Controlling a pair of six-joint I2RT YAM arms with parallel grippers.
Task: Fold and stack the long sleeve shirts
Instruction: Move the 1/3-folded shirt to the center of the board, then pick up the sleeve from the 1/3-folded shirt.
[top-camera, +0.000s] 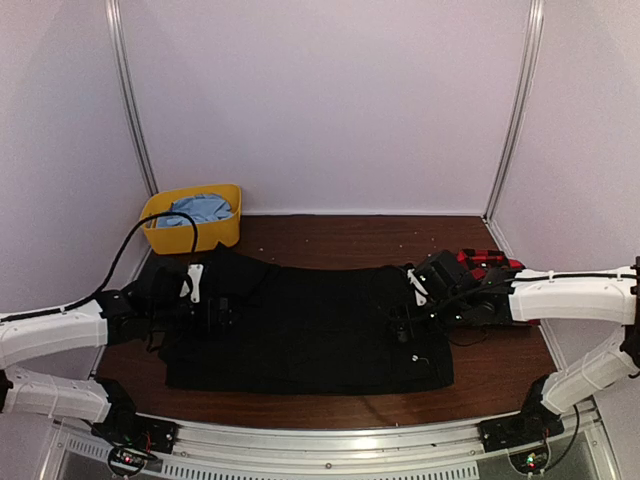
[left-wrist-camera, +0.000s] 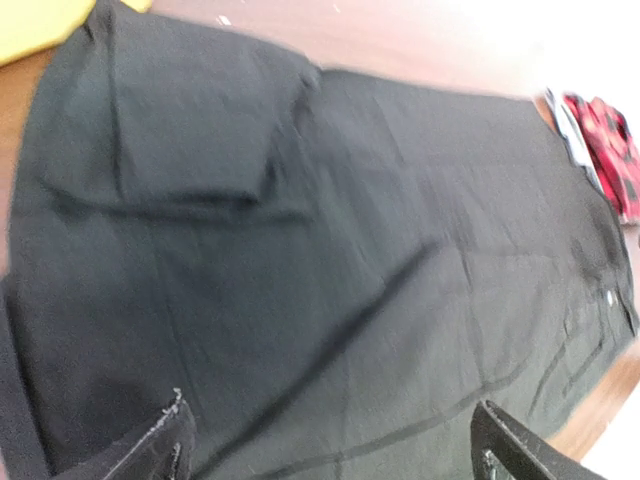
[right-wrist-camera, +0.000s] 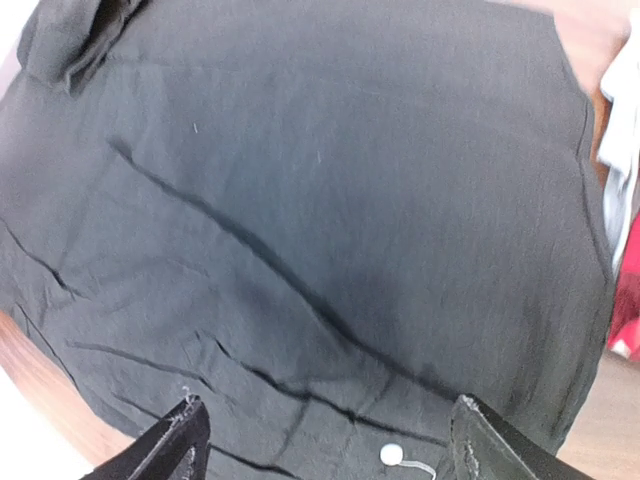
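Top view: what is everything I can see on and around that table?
black shirt: one, black, spread flat across the middle of the table
plaid shirt: one, red and black, far right of the table, close to the right arm
bin: one, yellow, back left corner
cloth: one, light blue, inside the bin
table: one, dark brown wood, under everything
left arm: one, white and black, left side
right arm: one, white and black, right side
left gripper: one, black, open above the black shirt
right gripper: one, black, open above the black shirt
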